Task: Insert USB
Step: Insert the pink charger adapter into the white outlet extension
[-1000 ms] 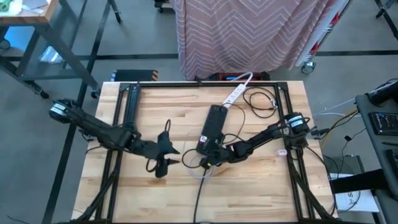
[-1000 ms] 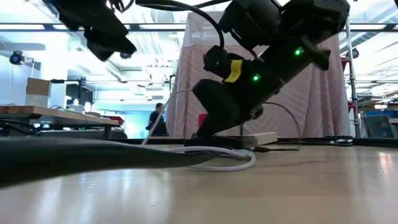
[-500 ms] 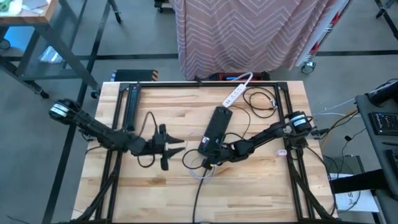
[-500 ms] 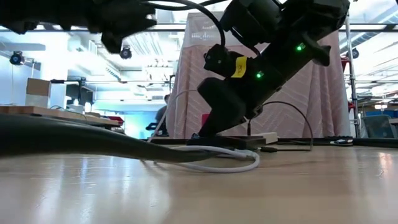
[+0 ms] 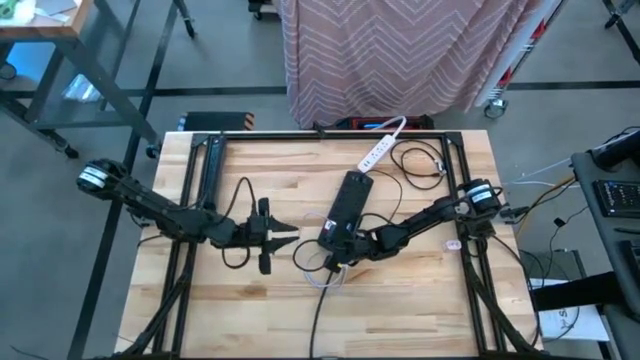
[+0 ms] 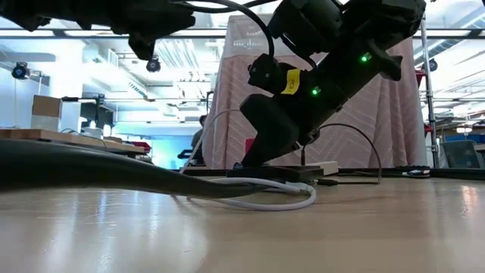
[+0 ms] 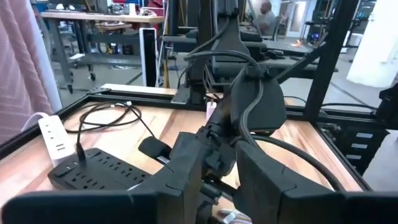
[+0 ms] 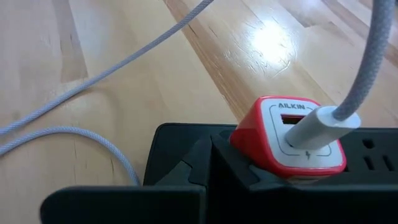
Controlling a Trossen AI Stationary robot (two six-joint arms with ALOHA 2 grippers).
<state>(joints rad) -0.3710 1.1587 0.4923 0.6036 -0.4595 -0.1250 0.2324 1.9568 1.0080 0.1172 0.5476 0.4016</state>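
Red square USB charger (image 8: 287,138) sitting in black power strip (image 5: 345,205), white cable plug (image 8: 309,127) in it; right end effector (image 5: 338,243) closed, resting there; left end effector (image 5: 283,235) hovering, prongs narrowly apart, holding nothing.

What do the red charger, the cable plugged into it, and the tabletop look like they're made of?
Red charger: looks like glossy moulded plastic, with smooth rounded corners and a white printed face. Cable: seemingly braided fabric sheath, matte woven grey texture, ending in a smooth white plastic plug. Tabletop: varnished wood, with visible grain, plank seams and a bright glare spot.
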